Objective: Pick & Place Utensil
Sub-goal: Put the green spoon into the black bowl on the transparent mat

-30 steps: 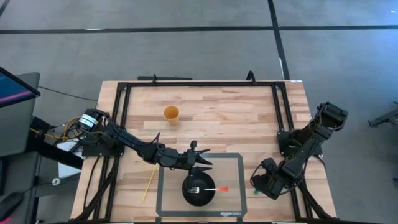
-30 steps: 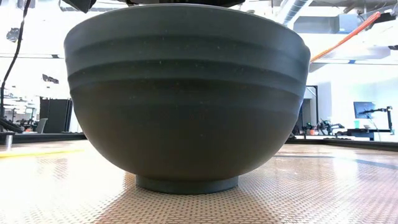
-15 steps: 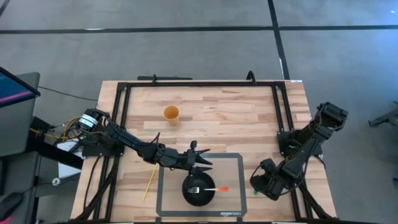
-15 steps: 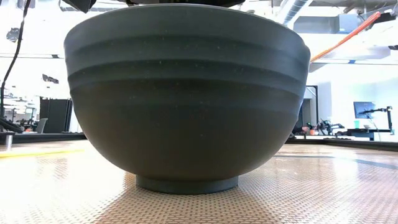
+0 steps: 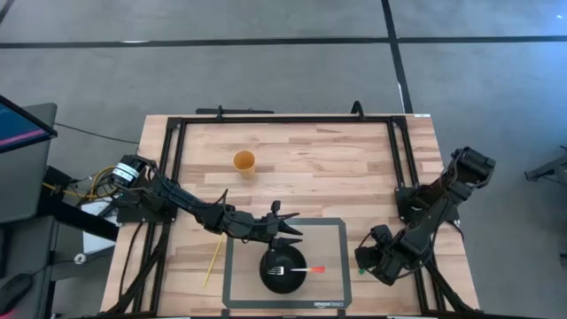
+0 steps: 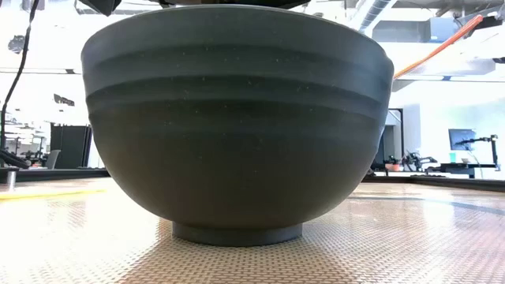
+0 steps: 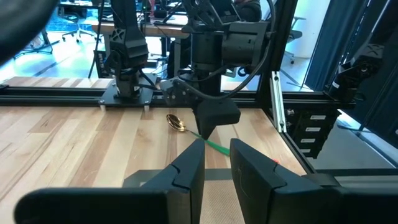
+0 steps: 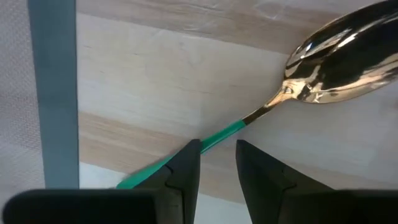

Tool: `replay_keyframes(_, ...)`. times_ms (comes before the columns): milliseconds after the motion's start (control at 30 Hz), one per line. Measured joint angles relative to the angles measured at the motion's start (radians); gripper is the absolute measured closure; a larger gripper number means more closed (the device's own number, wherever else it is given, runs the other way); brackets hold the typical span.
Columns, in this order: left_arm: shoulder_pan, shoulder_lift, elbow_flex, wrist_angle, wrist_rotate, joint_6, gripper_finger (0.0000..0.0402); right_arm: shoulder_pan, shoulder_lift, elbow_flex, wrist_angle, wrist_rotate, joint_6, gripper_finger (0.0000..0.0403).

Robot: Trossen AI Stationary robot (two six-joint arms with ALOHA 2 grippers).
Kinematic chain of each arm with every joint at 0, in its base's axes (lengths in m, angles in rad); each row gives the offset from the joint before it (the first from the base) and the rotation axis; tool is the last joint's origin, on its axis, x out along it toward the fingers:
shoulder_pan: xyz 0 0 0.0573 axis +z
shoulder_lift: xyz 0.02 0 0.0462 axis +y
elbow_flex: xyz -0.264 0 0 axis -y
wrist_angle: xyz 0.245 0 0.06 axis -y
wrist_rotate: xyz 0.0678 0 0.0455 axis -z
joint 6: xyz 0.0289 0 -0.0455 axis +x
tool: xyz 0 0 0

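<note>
Down by the mat edge, right tool straddles spoon.

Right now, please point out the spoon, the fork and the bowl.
spoon [image 8: 339, 71], right wrist view, on its gold bowl.
fork [image 5: 278, 270], high view, on its tines inside the bowl.
bowl [image 6: 237, 118], low view, on its outer wall.

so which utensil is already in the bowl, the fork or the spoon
The fork: its tines rest inside the dark bowl and its orange handle sticks out over the rim. The green-handled spoon lies on the bare wood beside the mat, under the right gripper.
</note>
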Motion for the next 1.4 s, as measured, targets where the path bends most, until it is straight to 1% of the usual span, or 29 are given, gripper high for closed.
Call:
replay_keyframes(100,0.0,0.0,0.0,0.0,0.0,0.0,0.0325,-0.015,0.04,0.006,0.007,0.007,0.011,0.0305)
replay_keyframes(200,0.0,0.0,0.0,0.0,0.0,0.0,0.0325,-0.025,0.049,0.008,0.007,0.005,0.009,0.0305)
replay_keyframes(300,0.0,0.0,0.0,0.0,0.0,0.0,0.0325,-0.028,0.031,0.001,0.006,0.006,-0.004,0.0305)
replay_keyframes(400,0.0,0.0,0.0,0.0,0.0,0.0,0.0325,-0.027,-0.009,0.0,0.005,0.013,-0.057,0.0305)
replay_keyframes(467,0.0,0.0,0.0,0.0,0.0,0.0,0.0325,-0.024,-0.036,0.001,-0.005,-0.027,-0.115,0.0305)
replay_keyframes(567,0.0,0.0,0.0,0.0,0.0,0.0,0.0325,-0.026,-0.067,0.004,-0.028,-0.157,-0.181,0.0305)
replay_keyframes(633,0.0,0.0,-0.001,0.0,0.0,0.0,0.0325,-0.026,-0.073,0.004,-0.082,-0.247,-0.211,0.0305)
replay_keyframes(700,0.0,0.0,-0.001,0.0,0.0,0.0,0.0325,-0.025,-0.073,0.003,-0.116,-0.29,-0.228,0.0305)
replay_keyframes(767,0.0,0.0,-0.001,0.0,0.0,0.0,0.0325,-0.025,-0.074,0.004,-0.119,-0.277,-0.232,0.0305)
replay_keyframes(800,0.0,0.0,-0.001,0.0,0.0,0.0,0.0325,-0.025,-0.074,0.004,-0.116,-0.25,-0.229,0.0305)
replay_keyframes(900,0.0,0.0,-0.001,0.0,0.0,0.0,0.0325,-0.025,-0.075,0.004,-0.068,-0.114,-0.205,0.0305)
replay_keyframes(967,0.0,0.0,-0.001,0.0,0.0,0.0,0.0325,-0.027,-0.078,0.005,-0.04,-0.016,-0.152,0.0305)
replay_keyframes(1000,0.0,0.0,-0.001,0.0,0.0,0.0,0.0325,-0.027,-0.078,0.006,-0.032,0.014,-0.11,0.0305)
replay_keyframes(1167,0.0,0.0,-0.001,0.0,0.004,0.0,0.0325,-0.025,-0.069,0.006,-0.034,0.002,0.014,0.0305)
replay_keyframes(1400,0.0,0.0,-0.001,0.0,0.085,0.0,0.0325,-0.027,-0.035,0.007,0.009,-0.005,0.03,0.0305)
